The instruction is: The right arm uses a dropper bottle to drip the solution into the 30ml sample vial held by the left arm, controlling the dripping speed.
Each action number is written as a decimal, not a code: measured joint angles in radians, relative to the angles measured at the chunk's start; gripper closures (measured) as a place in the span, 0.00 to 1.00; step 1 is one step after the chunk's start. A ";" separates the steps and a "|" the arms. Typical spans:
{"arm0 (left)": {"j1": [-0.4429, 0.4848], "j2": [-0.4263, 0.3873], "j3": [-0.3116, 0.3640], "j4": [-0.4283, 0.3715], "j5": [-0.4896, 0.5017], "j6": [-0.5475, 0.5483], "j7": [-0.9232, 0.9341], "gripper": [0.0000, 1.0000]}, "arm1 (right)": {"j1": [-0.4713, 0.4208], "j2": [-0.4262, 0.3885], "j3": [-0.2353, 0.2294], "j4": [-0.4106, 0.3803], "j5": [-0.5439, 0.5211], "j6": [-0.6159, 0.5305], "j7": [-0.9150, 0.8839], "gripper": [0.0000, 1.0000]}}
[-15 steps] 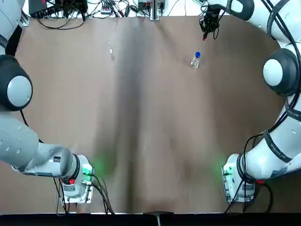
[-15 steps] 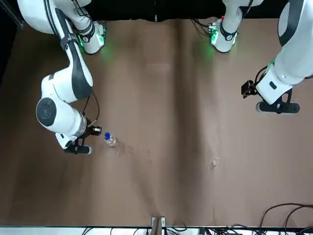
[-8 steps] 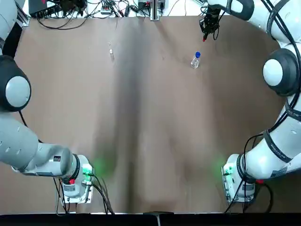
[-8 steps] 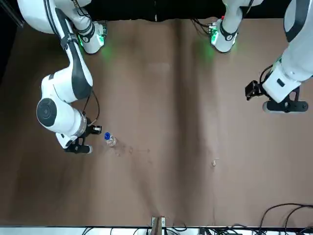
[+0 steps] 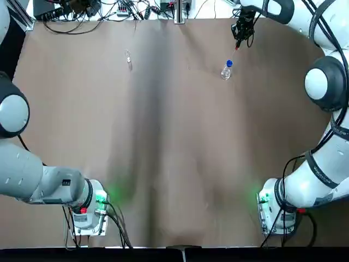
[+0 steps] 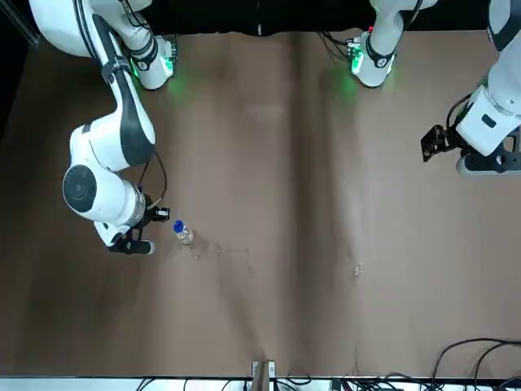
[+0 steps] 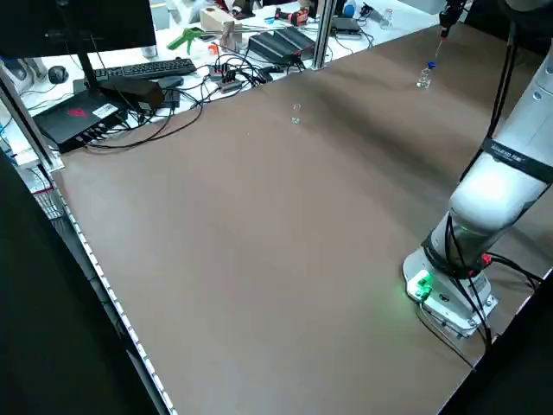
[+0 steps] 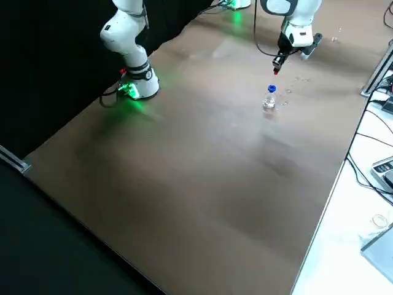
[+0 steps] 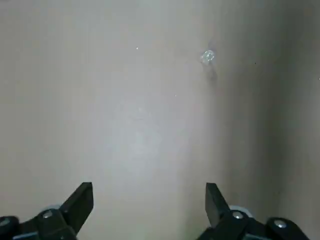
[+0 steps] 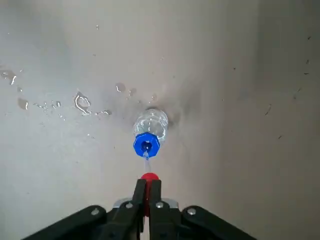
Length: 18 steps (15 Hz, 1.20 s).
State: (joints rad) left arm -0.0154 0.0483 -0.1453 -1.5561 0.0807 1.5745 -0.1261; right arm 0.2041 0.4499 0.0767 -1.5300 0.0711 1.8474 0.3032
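Observation:
The dropper bottle [image 5: 227,70] stands on the brown table at the far right, its blue collar [image 10: 146,145] uncovered. My right gripper [image 10: 148,187] hangs just above it, shut on the red dropper bulb [image 10: 148,177]; the glass tip points down at the collar. The same gripper [image 8: 281,56] shows in the right side view over the bottle [image 8: 269,98]. The sample vial [image 5: 128,59] stands alone on the table at the far left, tiny and clear [image 9: 208,56]. My left gripper [image 9: 149,192] is open and empty, high and well back from the vial.
Water drops [image 10: 80,102] lie on the table beside the bottle. Cables and electronics [image 5: 109,8] line the far edge, with a keyboard and boxes [image 7: 138,69] on the bench beyond. The arm bases [image 5: 87,210] glow green at the near edge.
The left arm has swung outward toward the robot's left side, away from the vial. The right gripper has shifted only slightly over the bottle with the dropper.

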 joint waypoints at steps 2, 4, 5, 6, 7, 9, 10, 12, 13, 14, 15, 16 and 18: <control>0.000 -0.002 -0.003 -0.006 0.000 -0.003 0.000 0.01 | 0.002 0.001 0.000 0.000 0.000 0.002 0.000 0.94; 0.000 -0.003 -0.005 -0.007 0.000 -0.007 0.000 0.01 | 0.005 0.002 0.000 0.000 0.000 0.009 0.000 0.94; 0.000 -0.005 -0.005 -0.007 -0.001 -0.007 0.000 0.01 | 0.005 0.003 0.000 -0.001 0.000 0.013 0.000 0.94; 0.000 -0.007 -0.005 -0.007 -0.001 -0.007 0.000 0.01 | 0.006 0.004 0.000 -0.002 -0.001 0.017 0.000 0.94; 0.000 -0.009 -0.005 -0.007 -0.001 -0.007 -0.001 0.01 | 0.006 0.006 0.000 -0.003 -0.001 0.019 0.000 0.96; 0.000 -0.012 -0.005 -0.007 -0.001 -0.006 -0.018 0.01 | 0.006 0.009 0.000 -0.006 -0.009 0.022 0.000 0.96; 0.000 -0.014 -0.005 -0.007 -0.001 -0.004 -0.040 0.01 | 0.006 0.011 0.000 -0.009 -0.013 0.023 0.000 0.96; 0.000 -0.014 -0.005 -0.007 -0.001 -0.002 -0.053 0.01 | 0.006 0.012 0.000 -0.010 -0.014 0.023 0.000 0.96; 0.000 -0.014 -0.005 -0.007 -0.001 -0.001 -0.054 0.01 | 0.006 0.012 0.000 -0.010 -0.015 0.023 0.000 0.96; 0.000 -0.014 -0.005 -0.008 -0.001 -0.001 -0.055 0.01 | 0.006 0.013 0.000 -0.010 -0.019 0.025 0.000 0.96; 0.000 -0.014 -0.006 -0.010 -0.001 0.000 -0.055 0.01 | 0.006 0.015 0.000 -0.011 -0.023 0.030 0.000 0.96; 0.000 -0.014 -0.006 -0.011 -0.006 0.003 -0.055 0.01 | 0.006 0.019 0.000 -0.011 -0.027 0.037 0.000 0.96; 0.001 -0.014 -0.005 -0.018 -0.046 0.022 -0.055 0.01 | 0.006 0.028 0.000 -0.011 -0.031 0.047 0.000 0.96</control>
State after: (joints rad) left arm -0.0148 0.0345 -0.1506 -1.5742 0.0344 1.5969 -0.1808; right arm 0.2096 0.4783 0.0769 -1.5410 0.0406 1.8944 0.3032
